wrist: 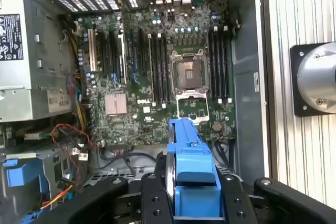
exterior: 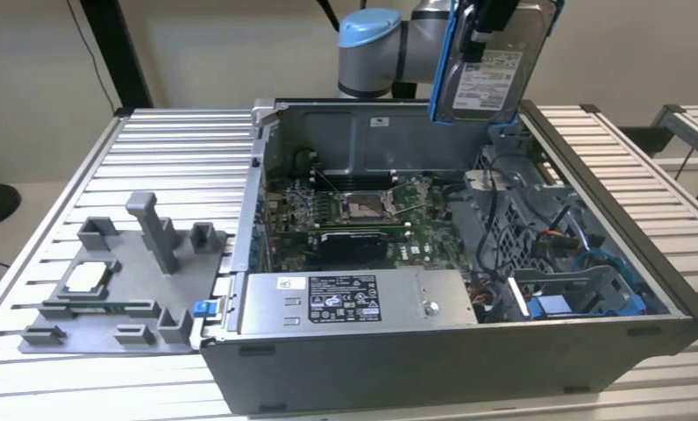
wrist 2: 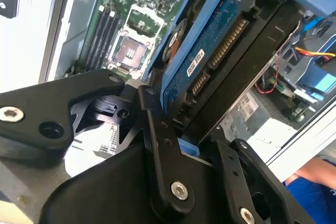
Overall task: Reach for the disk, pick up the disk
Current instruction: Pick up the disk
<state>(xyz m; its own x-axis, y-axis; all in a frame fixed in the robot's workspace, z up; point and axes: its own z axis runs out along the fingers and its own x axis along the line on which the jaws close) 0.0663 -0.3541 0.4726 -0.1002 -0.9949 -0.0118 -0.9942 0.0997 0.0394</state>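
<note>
Exterior view: the gripper [exterior: 486,35] grasps the disk [exterior: 493,66], lifted above the open computer case's [exterior: 443,368] far edge.

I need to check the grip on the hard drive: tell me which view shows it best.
The second wrist view: the hard drive sits clamped in the gripper, circuit-board side and connectors facing the camera. The first wrist view gives just its blue frame edge-on. The exterior view shows its labelled face lifted above the computer case.
</note>
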